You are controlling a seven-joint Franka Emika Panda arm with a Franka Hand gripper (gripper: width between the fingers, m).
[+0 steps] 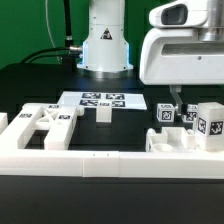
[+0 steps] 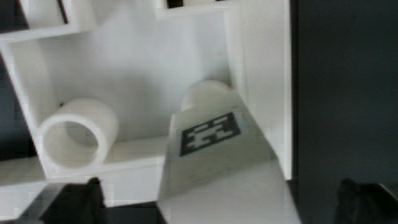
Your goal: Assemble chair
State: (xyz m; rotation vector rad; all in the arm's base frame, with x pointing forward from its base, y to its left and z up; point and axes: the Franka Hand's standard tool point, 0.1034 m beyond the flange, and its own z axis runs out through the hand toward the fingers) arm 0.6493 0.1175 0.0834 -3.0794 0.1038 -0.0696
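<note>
In the wrist view my gripper (image 2: 217, 208) is open. Its two dark fingertips (image 2: 75, 203) stand wide apart on either side of a white chair part with a marker tag (image 2: 217, 140), and they do not touch it. A short white round peg (image 2: 75, 135) lies beside that part against a larger white piece (image 2: 125, 60). In the exterior view the gripper (image 1: 174, 104) hangs low over the tagged white parts (image 1: 163, 114) at the exterior view's right. A tagged block (image 1: 210, 122) stands beside them. Flat white chair pieces (image 1: 45, 122) lie at the left.
The marker board (image 1: 100, 99) lies mid-table in front of the robot base (image 1: 105, 45). A small white block (image 1: 103, 114) stands by it. A long white wall (image 1: 100, 165) runs along the near edge.
</note>
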